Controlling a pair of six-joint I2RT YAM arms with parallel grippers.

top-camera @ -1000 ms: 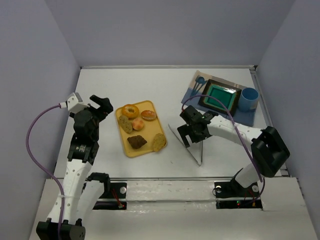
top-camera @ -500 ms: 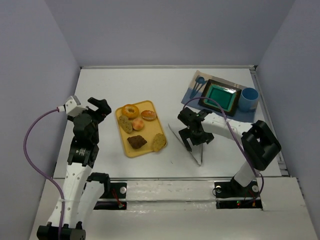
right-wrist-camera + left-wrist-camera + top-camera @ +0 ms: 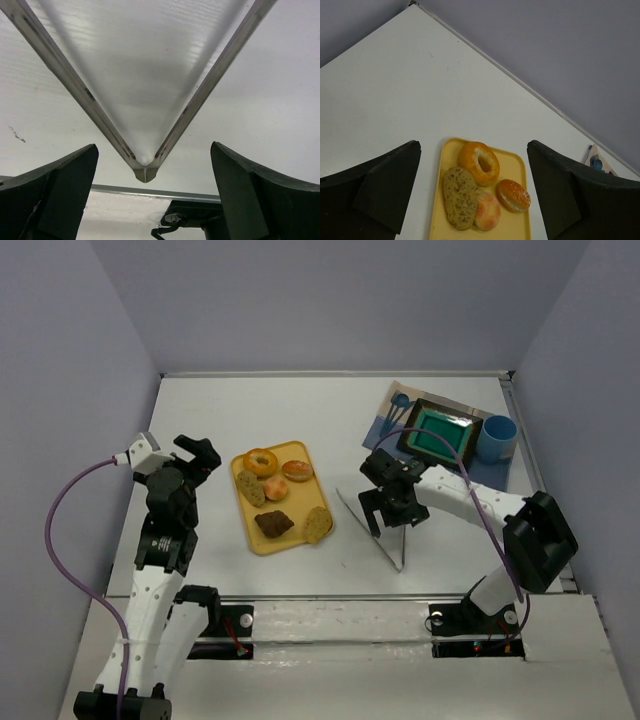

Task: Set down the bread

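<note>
Above the metal tongs, right end effector (image 3: 391,516) wide open, empty.

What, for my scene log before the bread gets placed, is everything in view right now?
tray: one, yellow, table centre-left
bread: one, dark brown, near part of tray
bagel: one, golden, far end of tray
seeded slices: two, tan, tray's left side and near-right corner
bun: one, orange-brown, tray's far right
roll: one, pinkish orange, tray middle
tongs: one, metal, V-shaped, on table right of tray
placemat: one, blue-grey, far right
plate: one, teal with dark rim, on placemat
cup: one, blue, beside plate
utensils: count unclear, blue, placemat's left edge
left gripper: black, open, left of tray
right gripper: black, open, above tongs
</note>
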